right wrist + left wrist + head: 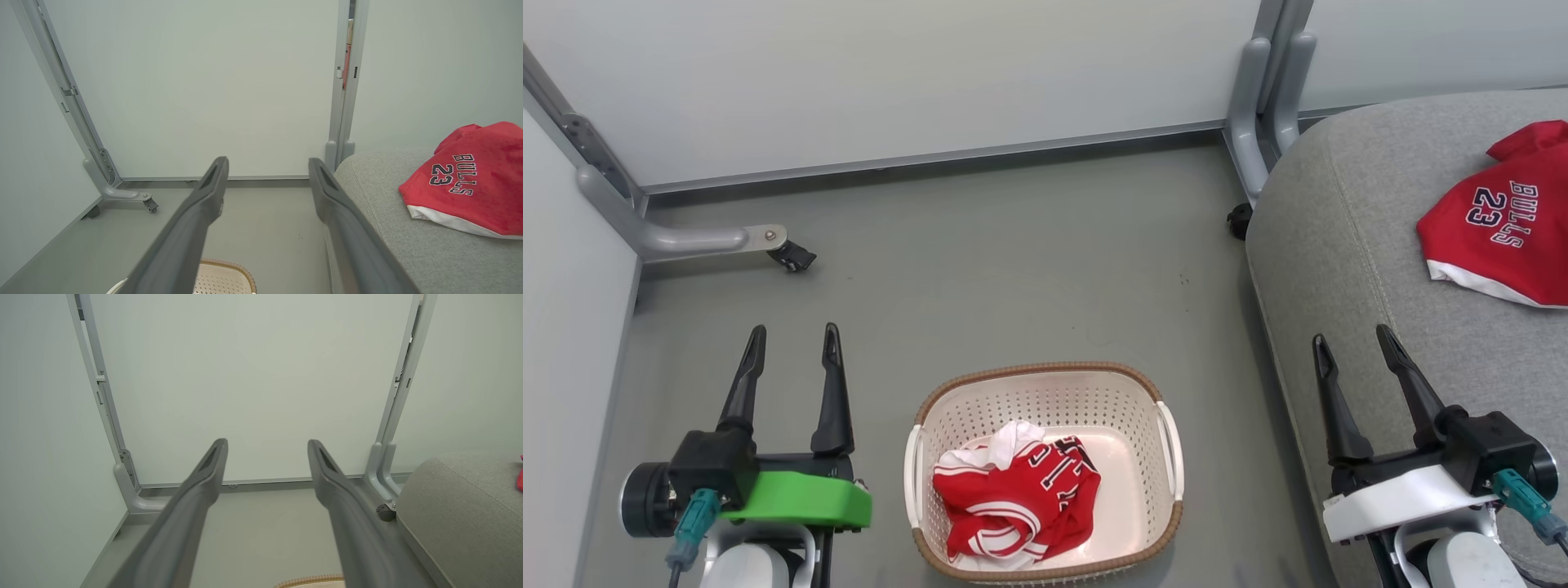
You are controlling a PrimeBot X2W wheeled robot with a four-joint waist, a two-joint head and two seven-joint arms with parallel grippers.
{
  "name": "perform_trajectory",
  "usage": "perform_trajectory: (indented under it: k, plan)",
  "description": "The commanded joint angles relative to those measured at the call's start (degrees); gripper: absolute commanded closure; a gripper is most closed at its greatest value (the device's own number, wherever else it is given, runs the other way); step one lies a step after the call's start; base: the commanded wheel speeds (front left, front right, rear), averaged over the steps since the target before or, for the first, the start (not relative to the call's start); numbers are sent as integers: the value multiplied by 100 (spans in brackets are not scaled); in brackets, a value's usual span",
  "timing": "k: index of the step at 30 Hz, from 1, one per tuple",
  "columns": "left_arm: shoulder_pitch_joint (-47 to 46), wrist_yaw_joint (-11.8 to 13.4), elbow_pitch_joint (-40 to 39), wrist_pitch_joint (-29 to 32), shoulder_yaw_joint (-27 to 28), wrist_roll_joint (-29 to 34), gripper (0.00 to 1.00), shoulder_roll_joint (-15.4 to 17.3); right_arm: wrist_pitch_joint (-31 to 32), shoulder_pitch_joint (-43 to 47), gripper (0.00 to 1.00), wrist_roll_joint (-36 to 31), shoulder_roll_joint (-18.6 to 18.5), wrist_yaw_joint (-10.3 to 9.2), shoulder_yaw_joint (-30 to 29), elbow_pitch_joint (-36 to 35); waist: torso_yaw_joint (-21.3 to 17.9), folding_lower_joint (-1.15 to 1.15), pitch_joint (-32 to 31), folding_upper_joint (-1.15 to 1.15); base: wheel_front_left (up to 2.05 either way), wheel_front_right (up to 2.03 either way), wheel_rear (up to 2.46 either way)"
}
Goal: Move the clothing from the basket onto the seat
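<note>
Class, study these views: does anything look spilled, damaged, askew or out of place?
Nothing stands out. One red jersey lies crumpled inside the upright basket; the BULLS shirt rests rumpled on the seat.

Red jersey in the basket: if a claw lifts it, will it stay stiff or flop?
Probably floppy: the red jersey lies crumpled in folds, so it should drape and trail. Likely light, being thin-looking cloth. A trailing end might catch the basket rim.

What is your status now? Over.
Open and empty: left gripper, right gripper. BULLS T-shirt on seat; red jersey in basket. Nothing seen blocking.
</note>
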Motion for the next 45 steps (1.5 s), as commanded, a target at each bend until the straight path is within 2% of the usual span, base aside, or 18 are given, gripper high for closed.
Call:
perform_trajectory:
  k: [1,10,18,27,34,39,45]
  plan:
    - [-45,-16,29,6,-13,43,0,-4,-11,-4,0,14,-15,-4,9,14,-13,0,10,0,0,0,0]
    - [-564,-238,367,6,-297,191,0,7,-12,-264,0,-56,-15,-4,54,-105,-223,0,316,0,0,0,0]
    - [-1458,-405,958,7,-728,371,0,146,-12,-801,0,-83,-15,-4,171,-290,-661,0,1080,0,0,0,0]
    - [-2482,-451,1910,6,-1366,494,0,417,-12,-1490,0,40,-14,-4,310,-519,-1151,0,2076,0,0,0,0]
    - [-3259,-453,2861,6,-2138,368,0,690,-11,-1953,0,20,-12,-4,320,-699,-1355,0,2850,0,0,0,0]
    - [-3631,-451,3570,6,-2672,280,0,818,-12,-2171,0,-28,-12,-4,357,-765,-1394,0,3204,0,0,0,0]
    - [-4060,-450,4316,6,-3565,132,0,962,-12,-2397,0,-83,-12,-4,437,-814,-1415,0,3584,0,0,0,0]
